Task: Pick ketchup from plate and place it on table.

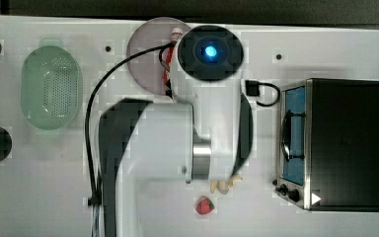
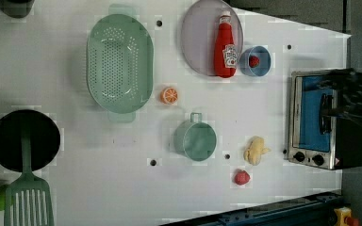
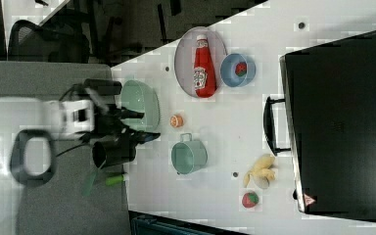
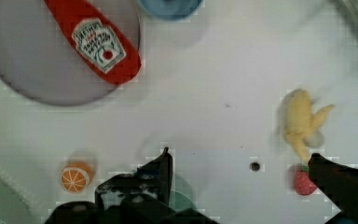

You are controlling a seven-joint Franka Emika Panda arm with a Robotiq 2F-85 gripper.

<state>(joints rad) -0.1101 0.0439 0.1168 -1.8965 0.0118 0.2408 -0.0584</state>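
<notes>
Wrist view: gripper (image 4: 240, 161) fingers wide apart, holding nothing; ketchup (image 4: 95, 44) lies on plate (image 4: 23, 70). Best approach: centre over bottle's mid-body, jaws across its width, then descend.

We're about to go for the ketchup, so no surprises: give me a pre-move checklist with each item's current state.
1. Ketchup lying on the plate: ok.
2. Tool open, holding nothing: ok.
3. Tool lined up over the ketchup: not ok; in the wrist view the bottle sits well off to one side.
4. Room beside the bottle: cannot tell; the blue bowl sits close by the bottle's base end.
5. Bare table available for placing: ok.
</notes>
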